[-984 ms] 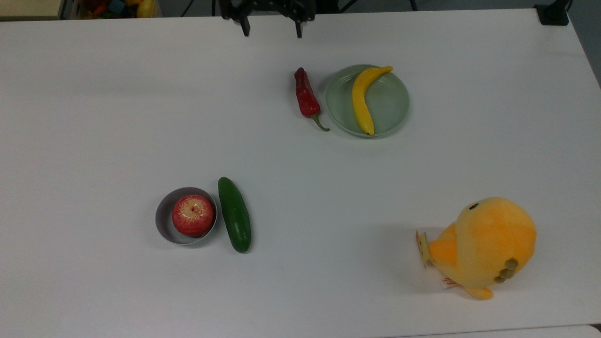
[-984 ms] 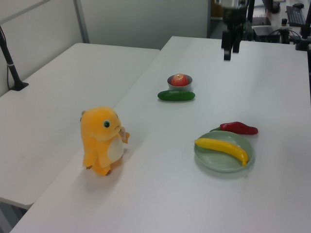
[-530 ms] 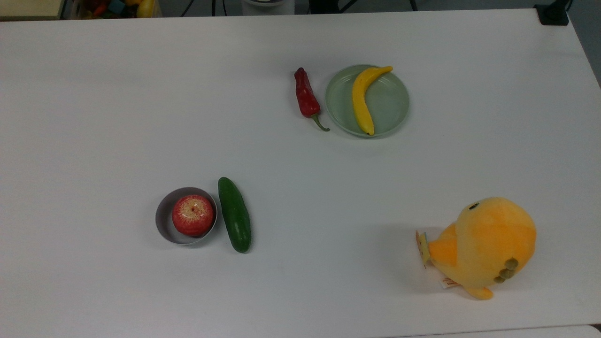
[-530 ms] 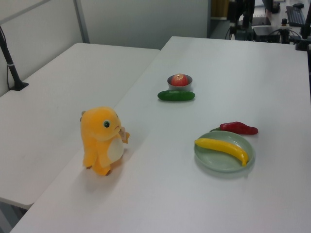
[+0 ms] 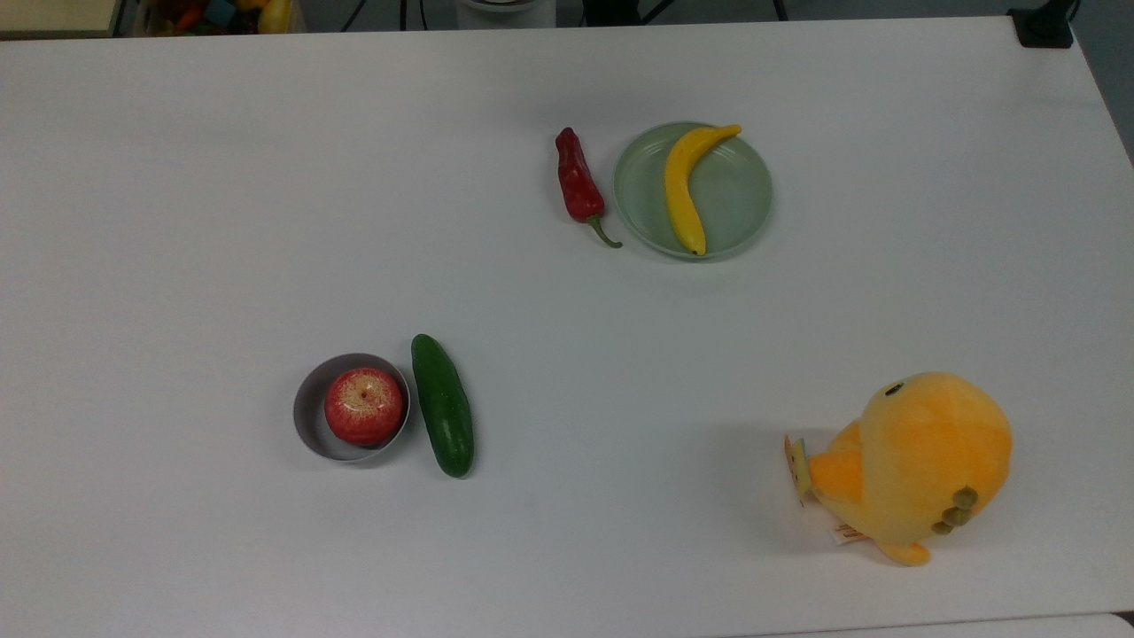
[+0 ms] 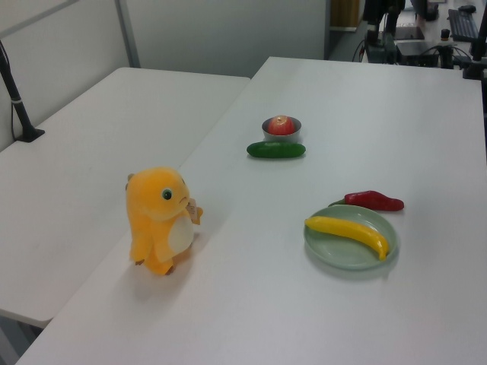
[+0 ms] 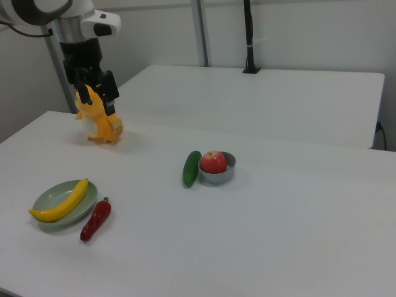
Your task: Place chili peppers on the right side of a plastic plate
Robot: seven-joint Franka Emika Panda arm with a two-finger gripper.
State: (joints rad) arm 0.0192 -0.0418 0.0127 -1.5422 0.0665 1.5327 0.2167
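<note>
Wrinkled glossy chili pepper [image 5: 578,183] beside round plastic plate [image 5: 741,190]

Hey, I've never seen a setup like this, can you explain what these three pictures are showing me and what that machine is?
It is one white table seen by three cameras: one from above and one from either side. The machine is a robot arm; its hand, at the right view's upper left, hangs in the air with two fingers spread and holds nothing. On the table lie a red chili just beside a pale green plate, on the top view's left of it, a banana on that plate, an apple in a grey bowl, a cucumber beside the bowl, and an orange plush toy.
</note>
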